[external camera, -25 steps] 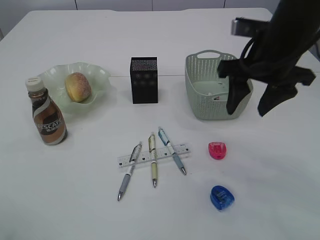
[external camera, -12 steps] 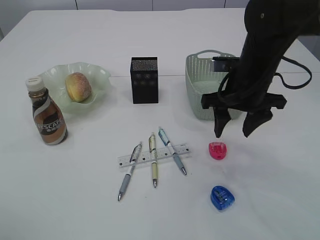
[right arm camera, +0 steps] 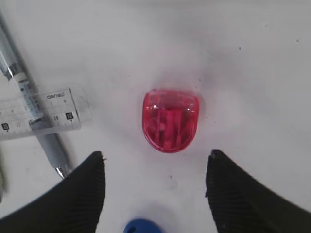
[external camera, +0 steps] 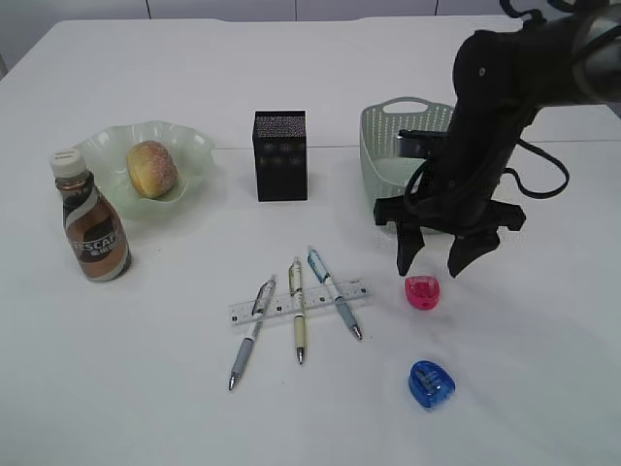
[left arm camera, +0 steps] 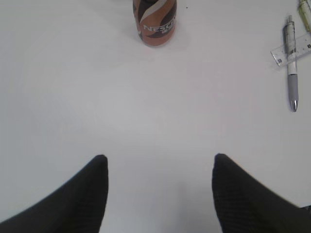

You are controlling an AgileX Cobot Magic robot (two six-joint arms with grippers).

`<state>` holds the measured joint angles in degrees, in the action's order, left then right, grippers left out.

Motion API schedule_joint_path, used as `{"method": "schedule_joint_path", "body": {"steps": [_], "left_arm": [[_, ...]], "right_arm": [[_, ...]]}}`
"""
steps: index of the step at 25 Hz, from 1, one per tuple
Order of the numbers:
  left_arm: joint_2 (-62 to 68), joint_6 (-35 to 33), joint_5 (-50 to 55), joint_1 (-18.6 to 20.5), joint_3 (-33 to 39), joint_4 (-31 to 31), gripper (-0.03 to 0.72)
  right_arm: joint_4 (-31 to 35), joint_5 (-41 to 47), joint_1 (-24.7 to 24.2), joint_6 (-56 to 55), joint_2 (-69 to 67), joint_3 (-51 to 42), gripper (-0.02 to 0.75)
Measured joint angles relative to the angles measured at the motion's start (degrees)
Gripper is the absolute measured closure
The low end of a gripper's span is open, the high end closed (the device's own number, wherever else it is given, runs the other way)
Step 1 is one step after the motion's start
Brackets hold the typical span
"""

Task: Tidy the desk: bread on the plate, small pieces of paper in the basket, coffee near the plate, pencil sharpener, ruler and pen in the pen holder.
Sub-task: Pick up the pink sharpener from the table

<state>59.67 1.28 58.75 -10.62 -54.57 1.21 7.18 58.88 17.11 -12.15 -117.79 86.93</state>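
My right gripper hangs open just above the desk, its fingertips straddling the near side of a pink pencil sharpener without touching it. A blue pencil sharpener lies closer to the front. Three pens lie across the clear ruler. The black pen holder stands behind them. The bread sits on the green plate, with the coffee beside it. My left gripper is open over bare desk. Paper pieces are hidden.
The green basket stands at the back right, partly covered by my right arm. In the left wrist view two pens and the ruler's end show at the right edge. White desk stretches along the front and left.
My right arm has swung from above the basket down and to the left, ending low over the pink pencil sharpener. Its jaws stayed open. Nothing on the desk moved.
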Motion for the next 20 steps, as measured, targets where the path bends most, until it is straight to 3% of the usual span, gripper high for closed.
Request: {"method": "schedule_joint_path", "body": {"steps": [20], "left_arm": [[0.00,0.00,0.12,0.00,0.00,0.00,0.200]], "right_arm": [[-2.78,1.15,0.00,-3.48,-5.81,3.83,0.260]]}}
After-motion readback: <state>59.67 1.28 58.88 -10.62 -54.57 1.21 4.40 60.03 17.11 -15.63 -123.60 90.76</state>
